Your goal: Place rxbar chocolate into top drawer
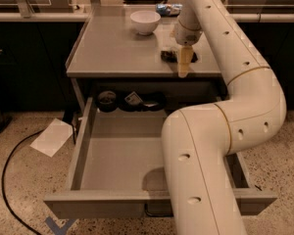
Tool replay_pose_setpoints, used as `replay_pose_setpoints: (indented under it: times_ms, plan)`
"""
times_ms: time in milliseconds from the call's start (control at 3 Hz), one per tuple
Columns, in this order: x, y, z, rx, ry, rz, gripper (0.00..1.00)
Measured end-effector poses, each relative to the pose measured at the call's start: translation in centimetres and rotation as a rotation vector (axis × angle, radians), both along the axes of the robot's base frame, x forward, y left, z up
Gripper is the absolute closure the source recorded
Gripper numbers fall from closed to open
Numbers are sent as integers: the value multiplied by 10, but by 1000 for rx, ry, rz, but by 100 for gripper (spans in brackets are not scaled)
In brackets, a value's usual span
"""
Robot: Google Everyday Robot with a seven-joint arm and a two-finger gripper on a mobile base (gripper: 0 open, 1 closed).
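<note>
Rxbar chocolate (167,56) is seen on the tabletop (112,53) at the gripper (184,65), which is open; grasping is still to be done, and a lift into the open top drawer (122,155) is needed next.

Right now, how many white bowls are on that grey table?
1. The white bowl sits near the back of the grey table, left of the gripper, which is down by the rxbar chocolate. The arm may hide others.

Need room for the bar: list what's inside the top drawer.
Top drawer, at the back: dark round object, small packet. The arm hides part of its floor. The claw is over the tabletop.
</note>
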State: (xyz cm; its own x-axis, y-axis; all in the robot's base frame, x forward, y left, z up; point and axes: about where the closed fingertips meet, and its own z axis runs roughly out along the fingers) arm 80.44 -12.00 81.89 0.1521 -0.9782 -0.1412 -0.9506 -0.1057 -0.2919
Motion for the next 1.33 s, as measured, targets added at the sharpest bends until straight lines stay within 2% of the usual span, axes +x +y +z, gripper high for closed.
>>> replay_pose_setpoints:
  times_ms: [333,667,1000,1333]
  plan:
    - [-2,-1,7,-2,4,-53,0]
    - [-2,-1,8,-2,4,-55,0]
    - [-7,-4,-12,48,60,-104,0]
    - [-7,-4,-12,48,60,-104,0]
